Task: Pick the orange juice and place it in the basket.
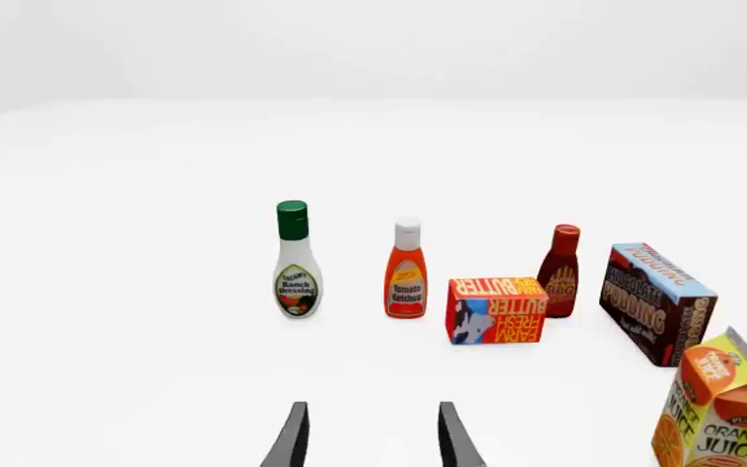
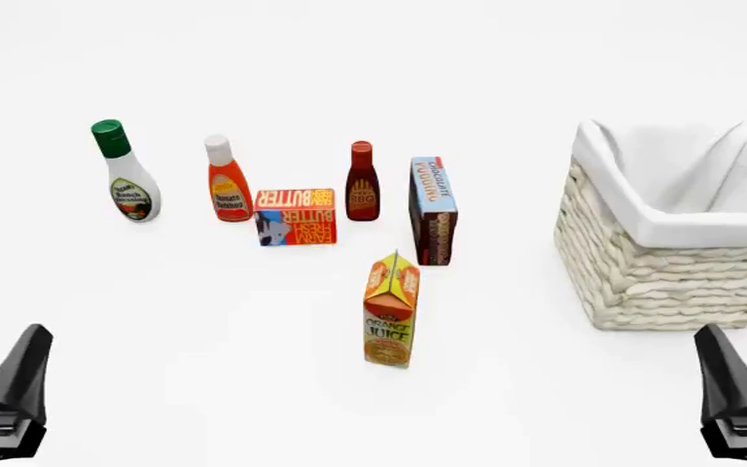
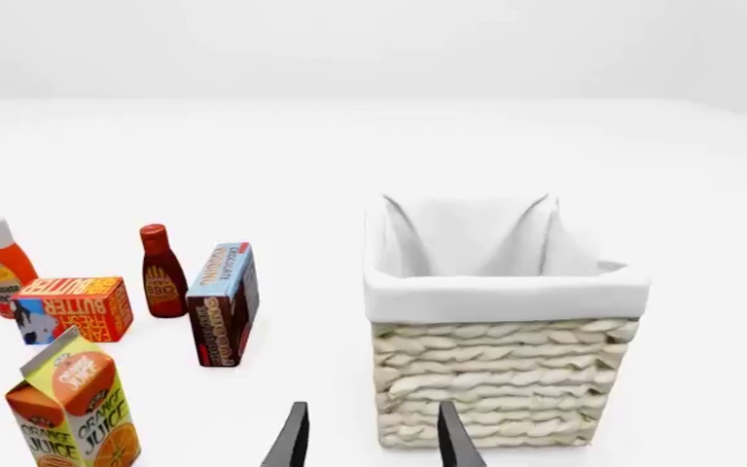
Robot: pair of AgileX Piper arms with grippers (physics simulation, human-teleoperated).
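Both arms end in dark, near-black parts with a matte finish. In the front view the left hand (image 2: 11, 389) shows as a tapered, angular wedge above a stepped, blocky base, and the right hand (image 2: 734, 394) has the same shape mirrored. From each wrist camera, two slim dark fingers (image 1: 291, 436) narrow to blade-like tips with lighter grey inner faces (image 3: 454, 438)

Upright ranch bottle (image 2: 124, 175), ketchup bottle (image 2: 227, 181), butter box (image 2: 295, 216), BBQ sauce bottle (image 2: 362, 183), and pudding box (image 2: 434, 209).
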